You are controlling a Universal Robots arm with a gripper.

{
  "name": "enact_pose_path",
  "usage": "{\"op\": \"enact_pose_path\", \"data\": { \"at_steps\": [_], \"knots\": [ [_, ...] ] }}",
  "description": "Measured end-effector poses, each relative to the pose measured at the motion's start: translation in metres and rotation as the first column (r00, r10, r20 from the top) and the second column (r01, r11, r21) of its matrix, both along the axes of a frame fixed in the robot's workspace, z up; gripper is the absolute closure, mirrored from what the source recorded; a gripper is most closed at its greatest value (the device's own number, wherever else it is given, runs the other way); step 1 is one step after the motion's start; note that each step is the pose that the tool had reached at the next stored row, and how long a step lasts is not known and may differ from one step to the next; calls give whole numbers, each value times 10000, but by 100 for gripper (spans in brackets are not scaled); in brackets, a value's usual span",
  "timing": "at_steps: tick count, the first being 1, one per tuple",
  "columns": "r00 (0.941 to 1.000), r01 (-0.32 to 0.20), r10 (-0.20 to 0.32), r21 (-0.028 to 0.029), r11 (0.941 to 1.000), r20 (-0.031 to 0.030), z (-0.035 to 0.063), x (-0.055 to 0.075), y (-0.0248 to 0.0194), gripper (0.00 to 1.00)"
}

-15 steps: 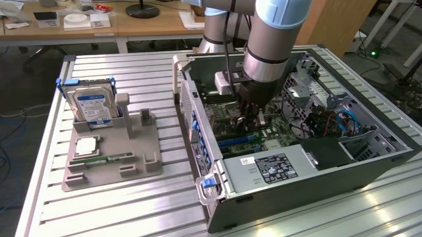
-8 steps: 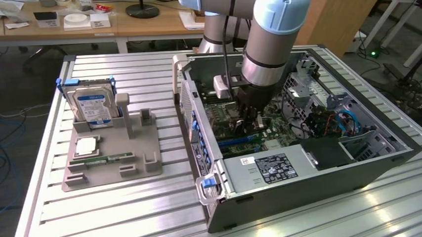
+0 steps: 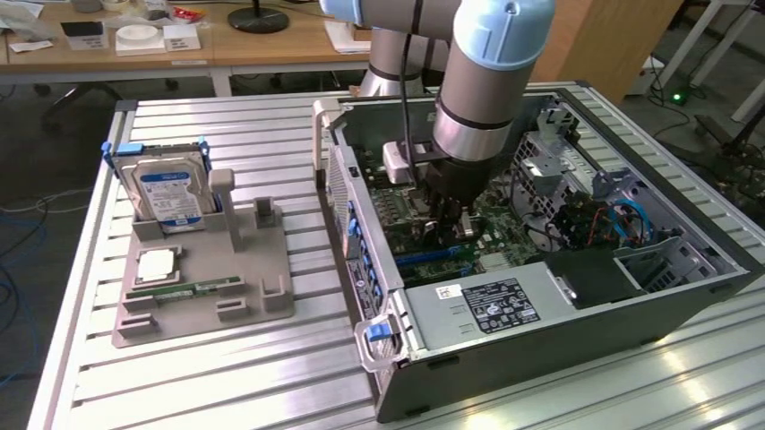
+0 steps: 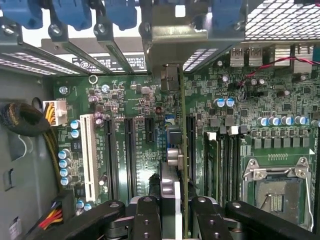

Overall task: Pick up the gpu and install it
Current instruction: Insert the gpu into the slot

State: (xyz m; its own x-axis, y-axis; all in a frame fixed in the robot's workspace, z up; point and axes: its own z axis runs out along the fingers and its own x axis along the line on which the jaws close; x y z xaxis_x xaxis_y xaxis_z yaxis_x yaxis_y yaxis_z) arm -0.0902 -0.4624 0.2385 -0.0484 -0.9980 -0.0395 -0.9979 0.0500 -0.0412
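End effector (image 4: 173, 207) clamped on gpu (image 4: 173, 150), card edge-on, upright over green motherboard (image 4: 125, 95) slots; white slot (image 4: 89, 155) one side, CPU socket (image 4: 277, 192) other.

On the table (image 3: 239, 376) the case (image 3: 538, 349) lies open at the exterior view's right, with the holder (image 3: 197, 318) just beside it at the left. The hard drive (image 3: 167, 193) stands upright at the holder's far end, and the memory stick (image 3: 192, 288) lies flat nearer the front. Inside the case the gripper (image 4: 176, 217) hangs over the board (image 4: 130, 105), with the gpu (image 4: 183, 165) on edge between its fingers.
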Motion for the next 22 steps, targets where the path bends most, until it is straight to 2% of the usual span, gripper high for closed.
{"op": "enact_pose_path", "data": {
  "at_steps": [22],
  "knots": [
    [10000, 0, 0, -1, 10000, -3, -132, -54, -1, 71]
  ]
}}
